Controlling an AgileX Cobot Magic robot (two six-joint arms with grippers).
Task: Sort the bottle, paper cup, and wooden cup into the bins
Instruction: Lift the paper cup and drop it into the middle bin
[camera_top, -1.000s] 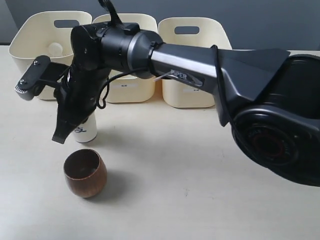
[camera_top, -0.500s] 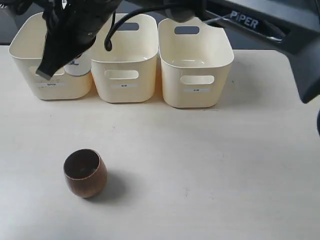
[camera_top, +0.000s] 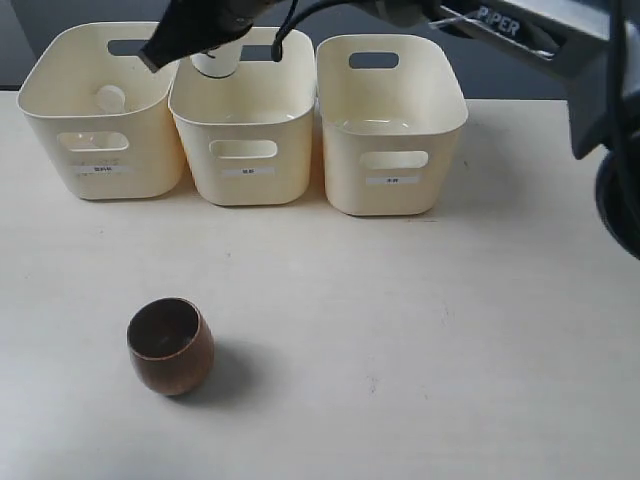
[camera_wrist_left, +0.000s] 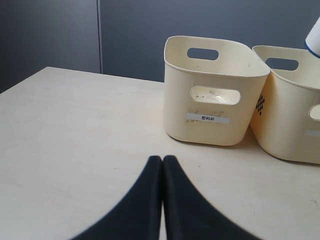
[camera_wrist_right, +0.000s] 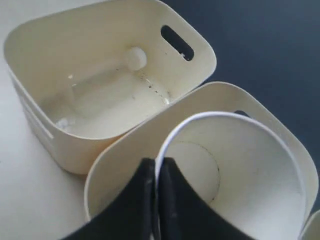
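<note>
white paper cup (camera_wrist_right: 235, 165) pinched in right gripper (camera_wrist_right: 156, 200), above middle bin (camera_top: 250, 150)

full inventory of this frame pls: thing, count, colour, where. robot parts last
bins: 3, cream, in a row at the back of the table: left bin, middle bin, right bin
bottle: 1, clear with white cap, lying inside the left bin
paper cup: 1, white, held by its rim over the middle bin
wooden cup: 1, dark brown, upright on the table, front left
table: 1, pale beige, under everything
right gripper: 1, black, pinching the paper cup's rim above the middle bin
left gripper: 1, black, shut and empty, low over the table facing the bins
</note>
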